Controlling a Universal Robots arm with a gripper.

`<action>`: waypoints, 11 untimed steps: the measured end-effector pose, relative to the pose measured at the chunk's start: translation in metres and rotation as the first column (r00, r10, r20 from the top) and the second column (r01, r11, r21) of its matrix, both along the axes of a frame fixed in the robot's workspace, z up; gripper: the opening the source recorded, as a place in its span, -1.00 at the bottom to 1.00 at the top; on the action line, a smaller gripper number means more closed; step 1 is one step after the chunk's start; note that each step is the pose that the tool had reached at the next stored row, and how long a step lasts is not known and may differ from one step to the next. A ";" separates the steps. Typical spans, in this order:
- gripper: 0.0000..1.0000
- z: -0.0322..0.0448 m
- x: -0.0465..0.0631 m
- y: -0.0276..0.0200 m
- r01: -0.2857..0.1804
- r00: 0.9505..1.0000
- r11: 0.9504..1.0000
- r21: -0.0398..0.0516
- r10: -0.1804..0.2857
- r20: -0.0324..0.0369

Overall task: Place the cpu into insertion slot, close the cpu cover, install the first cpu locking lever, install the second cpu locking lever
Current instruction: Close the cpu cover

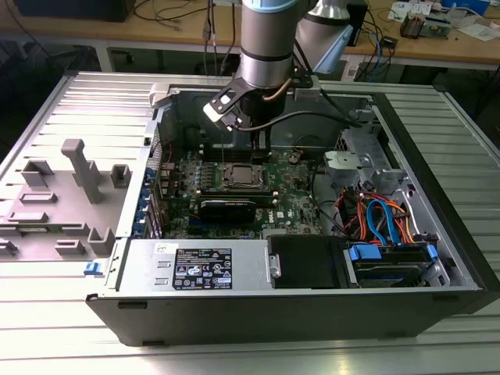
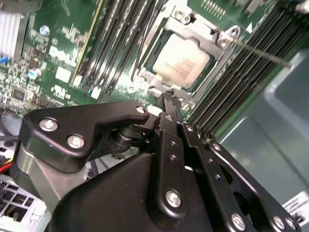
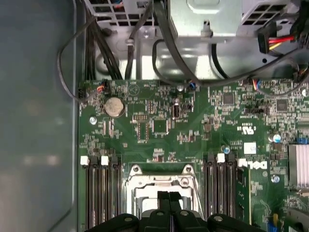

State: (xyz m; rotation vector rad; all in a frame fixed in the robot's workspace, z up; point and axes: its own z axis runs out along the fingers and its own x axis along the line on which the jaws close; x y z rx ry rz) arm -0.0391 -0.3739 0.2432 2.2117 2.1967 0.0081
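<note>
The cpu, a flat square chip with a dull silver top, lies in the insertion slot on the green board. The cpu cover, a silver metal frame, lies flat around the chip's edges; its frame sits just ahead of my fingertips in the first wrist view. A thin metal locking lever sticks out from a corner of the socket over the memory slots. My gripper is shut with nothing between its black fingers. It hangs just above the socket's edge, slightly behind the socket in the exterior view.
Black memory slots flank the socket on both sides. A long black card lies in front of it. The power supply, drive bay with orange and blue cables and the case walls hem in the board. A grey fixture lies outside at the exterior view's left.
</note>
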 end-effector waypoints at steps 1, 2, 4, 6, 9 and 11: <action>-0.79 -0.0009 -0.003 0.0000 0.000 1.000 1.000 0.000 0.000 0.000; -0.79 -0.0020 -0.006 0.0000 -0.001 1.000 1.000 0.000 0.001 0.000; -0.79 -0.0045 -0.011 0.0000 -0.006 1.000 1.000 0.000 0.006 0.000; -0.79 -0.0085 -0.016 0.0000 -0.022 1.000 1.000 0.000 0.022 0.000; -0.79 -0.0096 -0.020 -0.0001 -0.038 0.999 0.999 0.003 0.038 -0.009; -0.79 -0.0102 -0.021 0.0000 -0.045 0.999 0.999 0.004 0.045 -0.014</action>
